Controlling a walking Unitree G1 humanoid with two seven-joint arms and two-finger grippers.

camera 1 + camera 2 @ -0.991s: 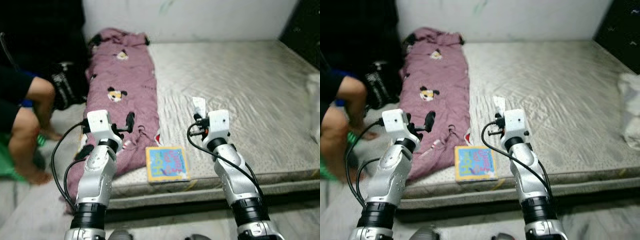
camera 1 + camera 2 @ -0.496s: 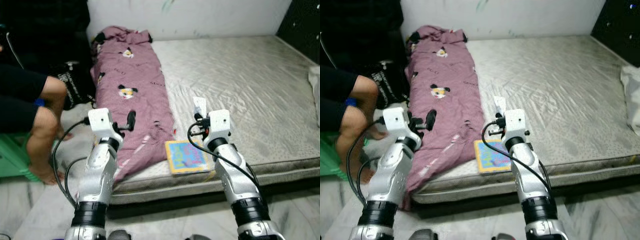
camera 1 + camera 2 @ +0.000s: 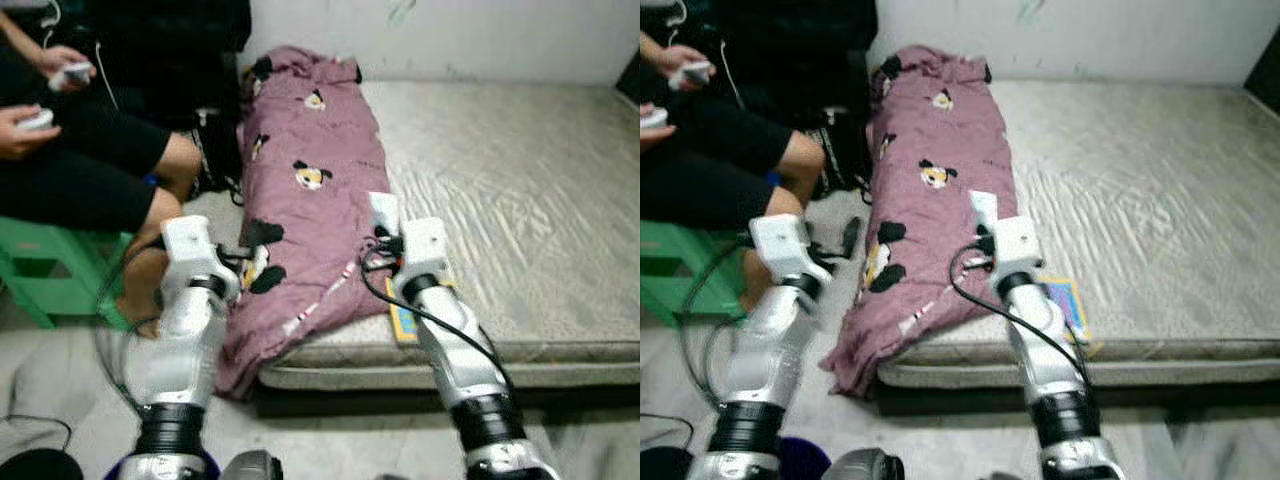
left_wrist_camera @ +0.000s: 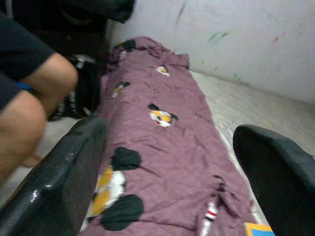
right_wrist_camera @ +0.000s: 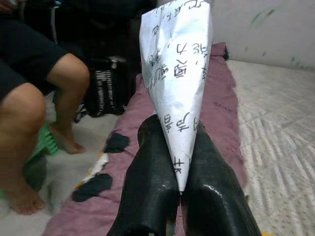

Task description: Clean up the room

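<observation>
The view has swung left: the person (image 3: 90, 150) on the green stool (image 3: 45, 275) now sits at 10 o'clock. The right gripper (image 5: 179, 187) stays clenched on the paper (image 5: 177, 83), above the blanket (image 3: 315, 210). The left gripper (image 4: 172, 167) hangs released. Likely carrying the paper off for disposal.

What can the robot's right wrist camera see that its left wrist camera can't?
The right wrist camera sees the right gripper pinching a folded paper with handwritten characters, plus a bit of the green stool.

The left wrist camera sees the left gripper with its fingers wide apart, holding nothing, and a corner of the colourful book.

Both see the pink blanket with cartoon patches, the grey mattress, the white wall and a seated person's leg.
</observation>
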